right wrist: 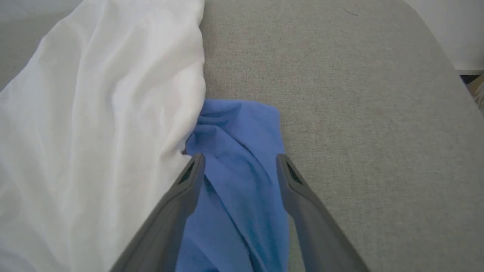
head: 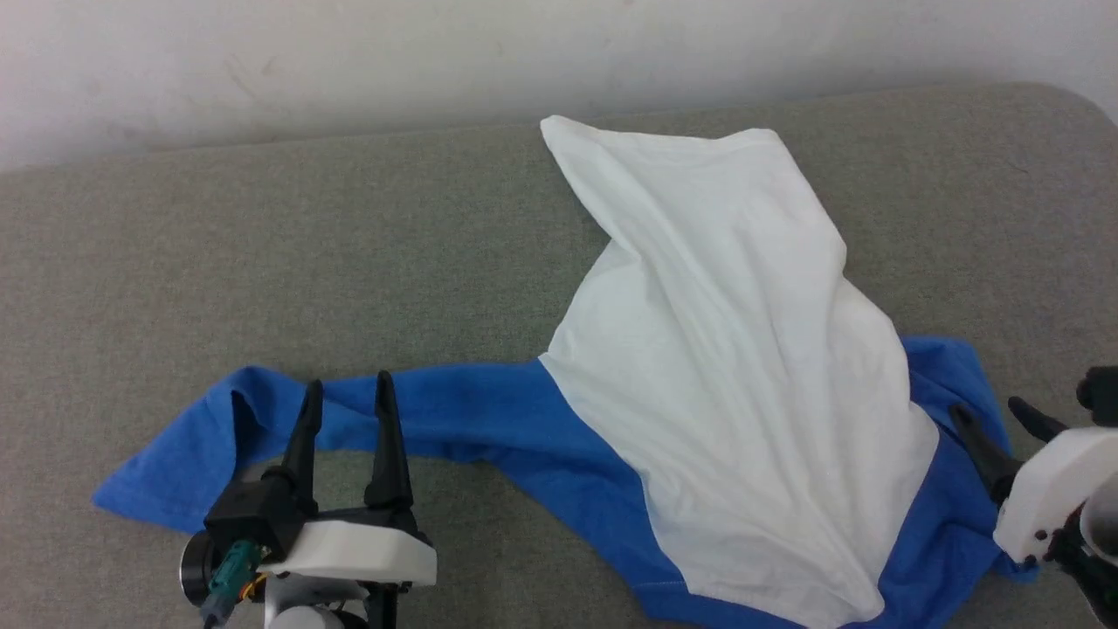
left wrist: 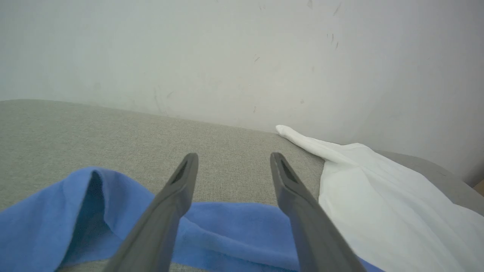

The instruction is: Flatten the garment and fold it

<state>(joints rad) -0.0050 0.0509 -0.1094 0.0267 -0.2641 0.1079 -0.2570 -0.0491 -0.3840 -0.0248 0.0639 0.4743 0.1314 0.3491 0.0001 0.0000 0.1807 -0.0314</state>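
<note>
A garment (head: 734,367) with a white body and blue sleeves lies rumpled on a grey fabric-covered surface (head: 262,262). Its body runs away from the robot toward a pale, scuffed wall (head: 262,61), and its sleeves spread sideways along the near side. The left pincer (head: 348,382), fingers apart and empty, hangs over the long left sleeve (head: 489,411). The right pincer (head: 987,409), also apart and empty, sits just over the bunched right sleeve (head: 948,367), so each arm is nearest its own sleeve for a likely outward pull.
</note>
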